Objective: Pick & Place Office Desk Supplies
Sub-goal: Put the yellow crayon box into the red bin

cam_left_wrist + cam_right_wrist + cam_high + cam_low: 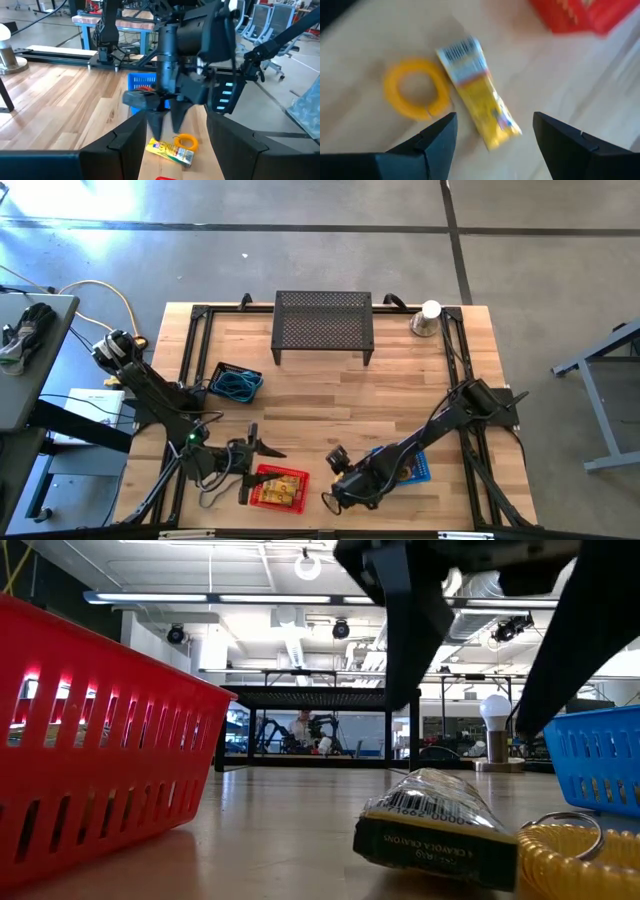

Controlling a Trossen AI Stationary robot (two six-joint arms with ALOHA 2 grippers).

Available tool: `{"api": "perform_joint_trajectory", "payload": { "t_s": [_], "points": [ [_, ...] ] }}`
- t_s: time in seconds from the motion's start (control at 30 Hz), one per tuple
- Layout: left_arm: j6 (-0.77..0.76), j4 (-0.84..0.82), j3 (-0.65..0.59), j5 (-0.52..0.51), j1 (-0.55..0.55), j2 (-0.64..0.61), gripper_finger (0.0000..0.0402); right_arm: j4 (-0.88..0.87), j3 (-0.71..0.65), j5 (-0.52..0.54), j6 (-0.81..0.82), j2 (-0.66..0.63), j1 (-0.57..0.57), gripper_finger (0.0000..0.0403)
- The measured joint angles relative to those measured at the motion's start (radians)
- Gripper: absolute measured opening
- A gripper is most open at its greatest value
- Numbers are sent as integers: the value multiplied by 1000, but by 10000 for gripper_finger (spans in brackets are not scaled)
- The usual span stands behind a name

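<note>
A yellow packet with a barcode end (477,92) lies flat on the wood near the table's front edge. A yellow coil ring (415,90) lies flat beside it. My right gripper (495,130) hangs open just above them, slanting down, one finger on either side of the packet and touching nothing. From the low view its fingers (405,650) stand clear above the packet (430,825) and the ring (560,860). My left gripper (252,470) waits open and level at the left end of the red basket (278,487), pointing toward the right gripper (167,130).
A blue basket (412,465) sits under the right arm. A black basket (237,382) holds teal loops. A black mesh stand (323,325) and a silver cone with a white ball (428,318) stand at the far edge. Bare wood lies in the middle of the table.
</note>
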Motion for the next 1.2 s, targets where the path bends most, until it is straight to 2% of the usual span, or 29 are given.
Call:
{"api": "perform_joint_trajectory", "payload": {
  "t_s": [0.13, 0.37, 0.5, 0.83, 0.97, 1.2],
  "points": [
    [-4, -1, 0, 1, 0, 0, 199, -34, 0, 4, -5, 16, -21, 249],
    [-3, -9, 0, 6, -1, 0, 199, -69, -1, 55, -129, 78, -9, 249],
    [1, -20, 0, 6, 0, 0, 199, -33, -1, 75, -200, 84, 9, 249],
    [1, -24, 0, 5, 35, 0, 199, 1, -1, 63, -212, 84, 3, 248],
    [1, -24, 0, 5, 45, 0, 199, 0, -1, 64, -212, 84, -2, 233],
    [1, -24, 0, 2, 54, 0, 199, 0, -1, 39, -212, 84, -2, 183]
  ]
}}
